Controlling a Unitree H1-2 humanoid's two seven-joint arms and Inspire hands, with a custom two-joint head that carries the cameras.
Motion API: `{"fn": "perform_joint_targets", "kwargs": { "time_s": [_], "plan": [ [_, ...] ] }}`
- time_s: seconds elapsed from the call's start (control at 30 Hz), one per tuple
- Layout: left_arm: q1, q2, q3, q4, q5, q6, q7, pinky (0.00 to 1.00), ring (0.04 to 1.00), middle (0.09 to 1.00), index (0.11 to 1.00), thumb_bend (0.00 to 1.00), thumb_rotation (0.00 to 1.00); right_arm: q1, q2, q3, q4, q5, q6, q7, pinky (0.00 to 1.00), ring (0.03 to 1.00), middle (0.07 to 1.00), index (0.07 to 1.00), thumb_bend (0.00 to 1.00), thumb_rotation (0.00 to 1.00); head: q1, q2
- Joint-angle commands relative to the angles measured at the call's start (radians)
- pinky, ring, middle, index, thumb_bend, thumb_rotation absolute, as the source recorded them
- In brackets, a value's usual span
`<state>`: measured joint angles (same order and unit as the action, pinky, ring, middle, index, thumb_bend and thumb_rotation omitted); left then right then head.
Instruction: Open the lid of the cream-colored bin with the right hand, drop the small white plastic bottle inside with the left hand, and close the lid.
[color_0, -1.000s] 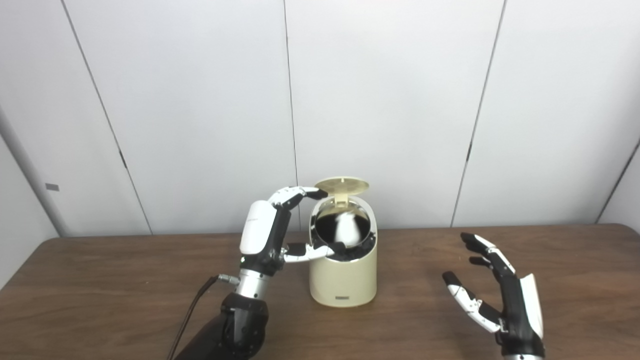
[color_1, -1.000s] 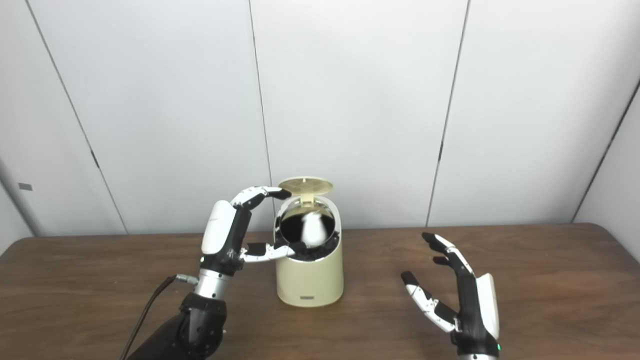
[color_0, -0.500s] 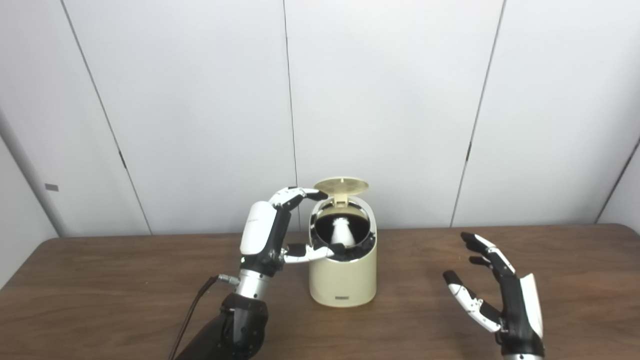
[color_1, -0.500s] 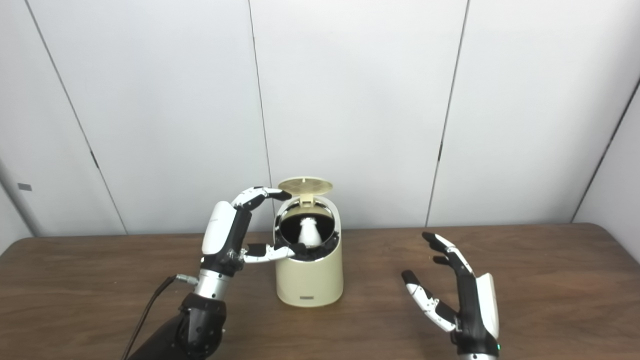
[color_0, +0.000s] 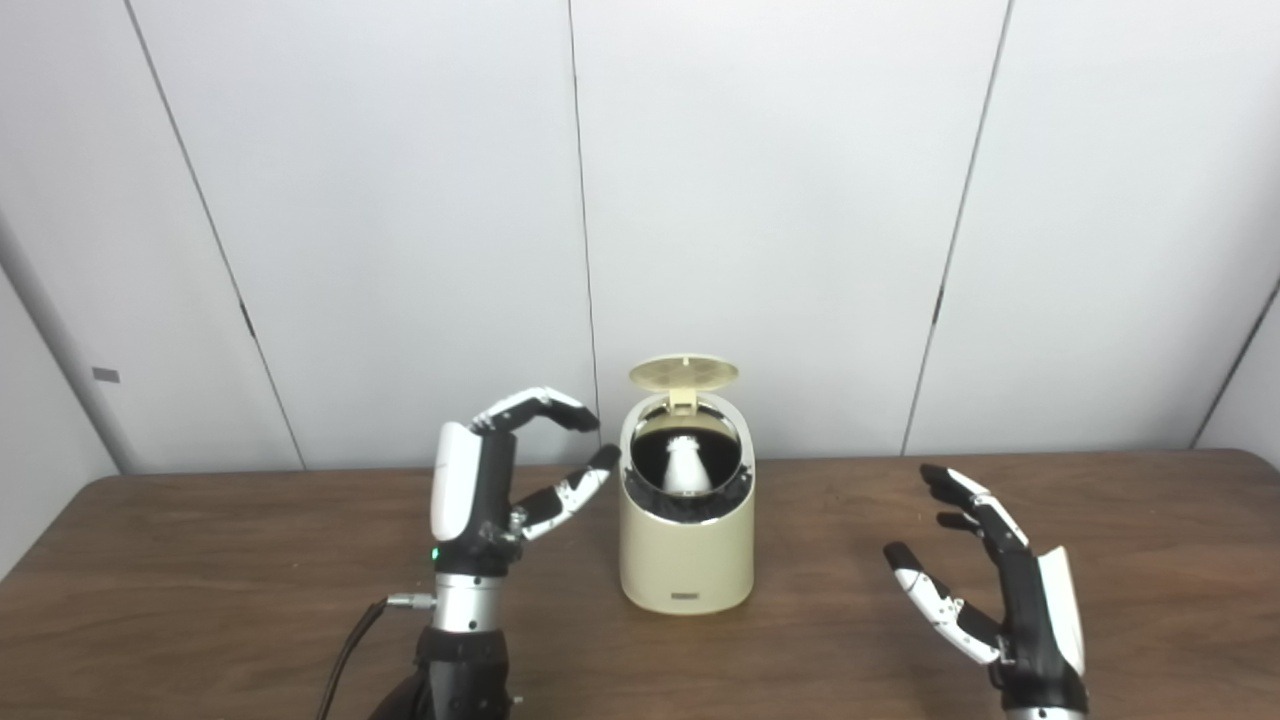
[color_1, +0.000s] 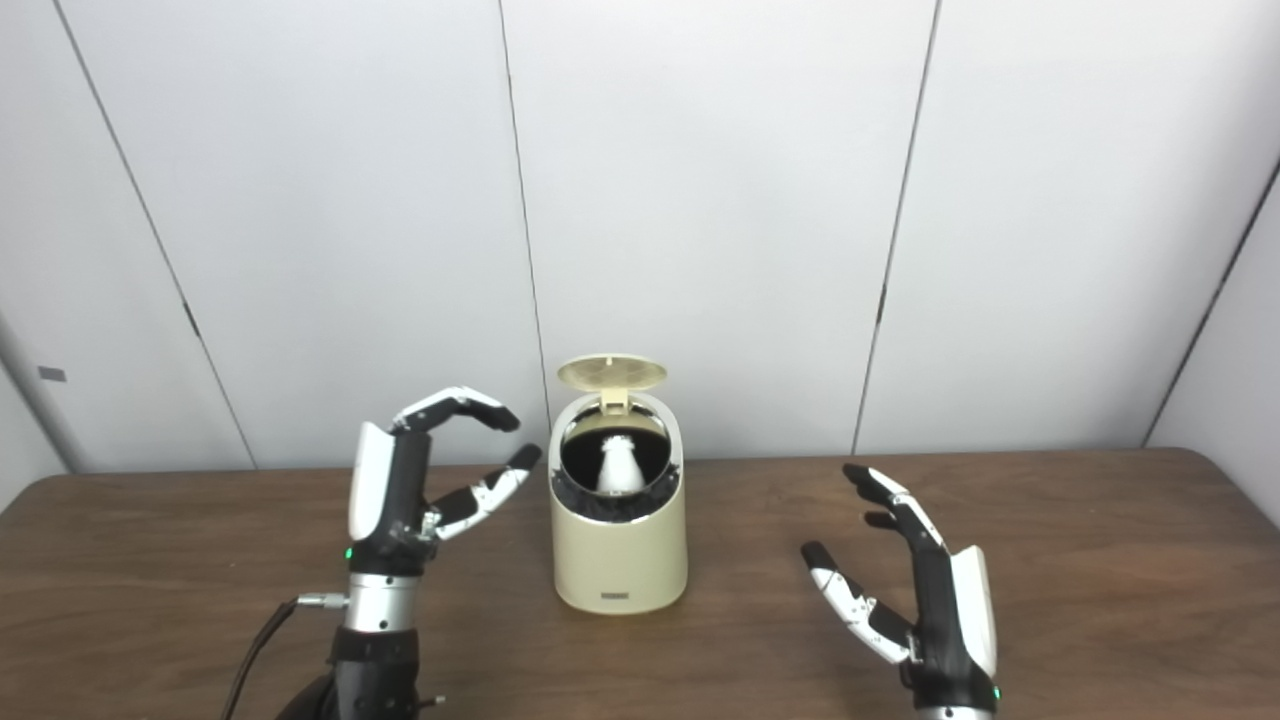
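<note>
With the small white bottle (color_0: 685, 467) already inside the cream bin (color_0: 686, 545) at frame centre, the raised lid (color_0: 684, 371) needs a gentle downward press. The left hand (color_0: 478, 485), empty and curled nearly shut, hangs just left; the right hand (color_0: 1000, 590), wide open lower right, has an unobstructed path across the table (color_0: 200, 580)
</note>
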<state>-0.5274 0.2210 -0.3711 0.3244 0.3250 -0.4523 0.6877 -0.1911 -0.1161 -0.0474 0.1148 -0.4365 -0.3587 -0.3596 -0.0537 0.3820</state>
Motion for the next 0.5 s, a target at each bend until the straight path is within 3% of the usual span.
{"fn": "perform_joint_targets", "kwargs": {
  "time_s": [0.0,0.17,0.27,0.33,0.47],
  "plan": [
    [-0.016,0.003,0.028,-0.061,-0.032,-0.017,-0.043,0.67,0.55,0.498,0.463,0.52,0.0,-0.004,0.0,0.005,-0.016,-0.002,-0.023,-0.003,0.69,0.782,0.79,0.775,0.28,0.47,-0.001,-0.001],
    [0.027,0.003,0.093,-0.118,-0.069,-0.018,-0.121,0.68,0.56,0.496,0.469,0.52,0.0,0.0,0.003,0.005,-0.032,-0.001,-0.009,0.001,0.7,0.784,0.79,0.773,0.27,0.46,-0.001,0.002],
    [0.053,0.008,0.13,-0.152,-0.117,-0.017,-0.169,0.62,0.554,0.488,0.481,0.52,0.0,-0.001,0.001,0.005,-0.039,0.004,-0.011,0.005,0.69,0.785,0.788,0.769,0.27,0.48,0.005,0.004],
    [0.073,0.024,0.147,-0.171,-0.12,-0.017,-0.188,0.36,0.428,0.482,0.502,0.51,0.0,-0.007,-0.007,0.005,-0.028,0.01,-0.028,0.007,0.71,0.794,0.793,0.773,0.28,0.49,0.005,0.004],
    [0.117,0.057,0.169,-0.206,-0.158,-0.018,-0.241,0.49,0.574,0.598,0.497,0.49,0.06,-0.028,-0.037,0.013,-0.009,-0.009,-0.068,0.006,0.71,0.807,0.816,0.794,0.3,0.5,0.004,0.005]
  ]
}}
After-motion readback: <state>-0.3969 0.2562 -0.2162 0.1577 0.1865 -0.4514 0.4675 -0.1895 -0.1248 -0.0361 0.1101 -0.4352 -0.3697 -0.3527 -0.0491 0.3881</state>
